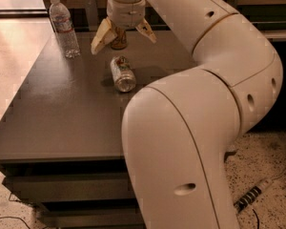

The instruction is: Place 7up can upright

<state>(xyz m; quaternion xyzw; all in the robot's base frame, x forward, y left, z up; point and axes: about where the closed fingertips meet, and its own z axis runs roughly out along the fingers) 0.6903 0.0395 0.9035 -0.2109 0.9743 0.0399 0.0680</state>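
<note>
The 7up can (122, 73) lies on its side on the dark grey table (62, 109), its shiny metal top facing the front. My gripper (124, 38) hangs above the table just behind the can, with its two cream fingers (101, 37) spread wide and nothing between them. It does not touch the can. An orange-brown can (118, 42) stands upright right behind the gripper, partly hidden by it.
A clear plastic water bottle (64, 27) stands upright at the table's back left. My large white arm (200, 109) fills much of the right half of the view and hides the table's right side. A speckled floor lies beyond the table's left and front edges.
</note>
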